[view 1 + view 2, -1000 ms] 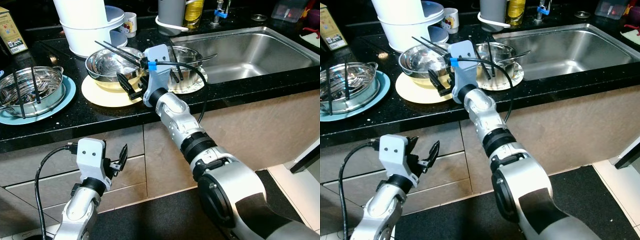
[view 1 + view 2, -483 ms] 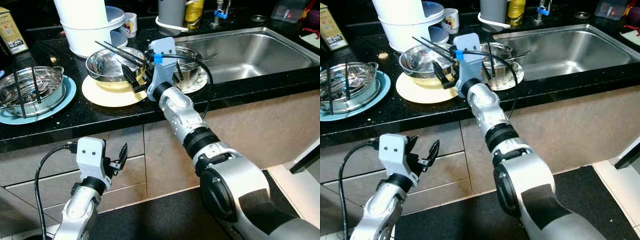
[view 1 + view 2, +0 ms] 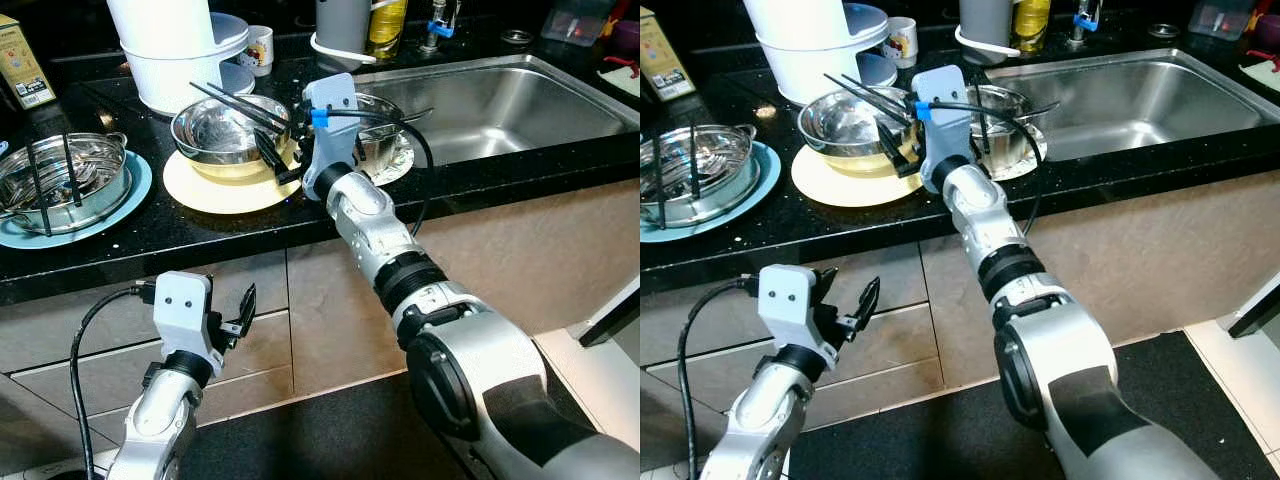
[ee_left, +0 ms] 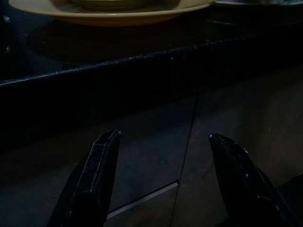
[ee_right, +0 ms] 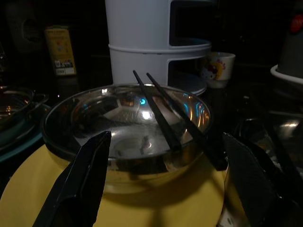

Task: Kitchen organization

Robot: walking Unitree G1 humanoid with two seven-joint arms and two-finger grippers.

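Three steel bowls stand on the black speckled stone desk (image 3: 150, 235) in the left eye view, and the middle one, a round shiny steel bowl (image 3: 225, 130) on a flat pale yellow plate (image 3: 215, 190), serves as landmark. A pair of black chopsticks (image 3: 235, 103) lies across its rim. The right tool (image 3: 272, 158) is at this bowl's near right edge, over the yellow plate, with its two black fingers spread apart and holding nothing. Left of the bowl sits an open steel pot (image 3: 65, 180) on a light blue plate (image 3: 140, 185), with black sticks across it. Behind the bowl stands a tall white plastic container (image 3: 170, 45); just right of the bowl is another steel bowl (image 3: 385, 120) on a patterned plate, and farther right the stainless steel sink (image 3: 500, 95). Below the desk edge, well under the bowl, the left tool (image 3: 243, 312) hangs before the grey cabinet fronts (image 3: 130, 330).

From the left wrist view, the left tool (image 4: 163, 142) has its fingers wide apart, empty, facing the dark cabinet below the desk edge, with the yellow plate (image 4: 113, 12) above.

From the right wrist view, the right tool (image 5: 165, 151) frames the steel bowl (image 5: 125, 123), fingers (image 5: 83, 175) open at either side, chopsticks (image 5: 165, 116) resting on the rim, and the white container (image 5: 156, 42) behind.
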